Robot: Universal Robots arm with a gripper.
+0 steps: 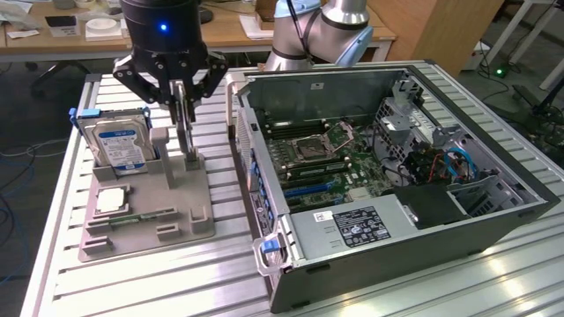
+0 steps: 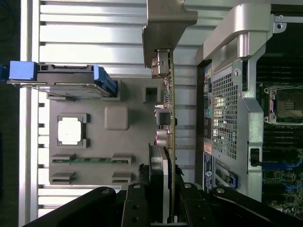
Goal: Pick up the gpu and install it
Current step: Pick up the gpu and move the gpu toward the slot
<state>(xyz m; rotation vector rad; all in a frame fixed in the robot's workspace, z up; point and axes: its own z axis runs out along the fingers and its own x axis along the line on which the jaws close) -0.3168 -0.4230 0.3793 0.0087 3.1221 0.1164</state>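
The gpu [image 1: 184, 129] is a thin dark card held on edge above the grey holder [image 1: 168, 191], next to the open computer case [image 1: 352, 92]. My gripper [image 1: 183, 99] comes down from above and is shut on the card's upper part. In the wrist view the gpu [image 2: 172, 104] appears edge-on, running away from my gripper [image 2: 166, 163], with a black finger [image 2: 156, 184] on each side and its metal bracket [image 2: 168, 19] at the far end. Its lower edge no longer rests in the holder's slot.
The holder [image 2: 99, 137] also carries a blue-labelled hard drive [image 1: 123, 145], a square processor chip [image 1: 113, 199] and a narrow green memory stick [image 1: 141, 216]. The case's motherboard [image 1: 326, 158] lies exposed. The case wall [image 2: 232, 109] stands close beside the card. The robot arm's base [image 1: 317, 33] is behind.
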